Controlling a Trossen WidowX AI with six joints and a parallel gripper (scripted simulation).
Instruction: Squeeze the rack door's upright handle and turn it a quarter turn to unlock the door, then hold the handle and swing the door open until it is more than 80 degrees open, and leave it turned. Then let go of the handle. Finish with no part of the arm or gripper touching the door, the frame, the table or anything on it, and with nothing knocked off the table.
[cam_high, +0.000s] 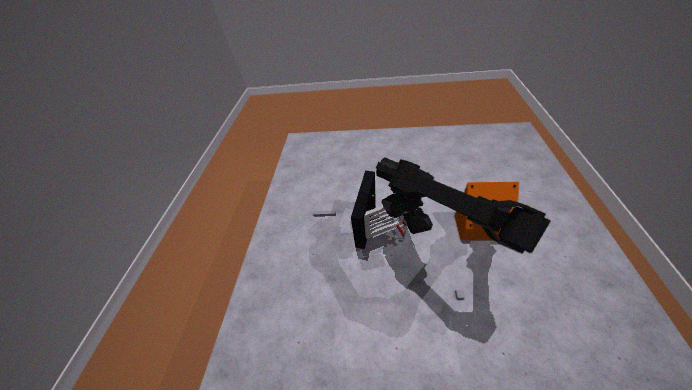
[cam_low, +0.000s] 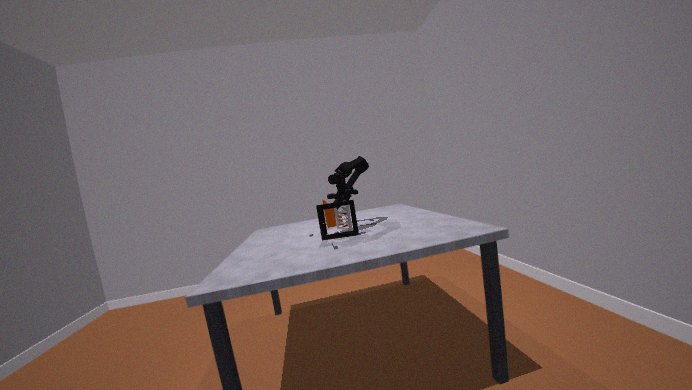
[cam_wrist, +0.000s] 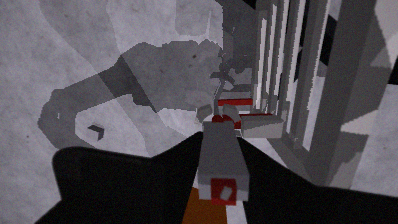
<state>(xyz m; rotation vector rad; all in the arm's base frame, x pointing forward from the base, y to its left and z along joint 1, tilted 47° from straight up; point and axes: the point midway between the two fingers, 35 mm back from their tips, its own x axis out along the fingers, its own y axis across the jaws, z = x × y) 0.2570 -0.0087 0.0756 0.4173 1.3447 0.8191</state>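
Note:
The black rack frame (cam_high: 358, 220) (cam_low: 355, 220) stands upright on the table. Its pale slatted door (cam_high: 380, 222) (cam_low: 349, 221) (cam_wrist: 320, 65) stands well out from the frame on the side of the arm, partly open at a wide angle. I cannot tell the exact angle. My gripper (cam_high: 406, 214) (cam_wrist: 218, 139) is shut on the grey upright handle (cam_wrist: 225, 160), at the door's free edge, with a black finger on each side. The handle's top end has a red patch. Its lower part and exact turn are hard to make out.
An orange block (cam_high: 492, 192) (cam_low: 330, 218) (cam_wrist: 205, 209) stands beyond the door, under the arm's upper links. A thin dark bar (cam_high: 324, 214) lies left of the frame in the top view. A small L-shaped piece (cam_high: 459, 296) (cam_wrist: 97, 131) lies on the table (cam_high: 575, 310) (cam_low: 260, 260).

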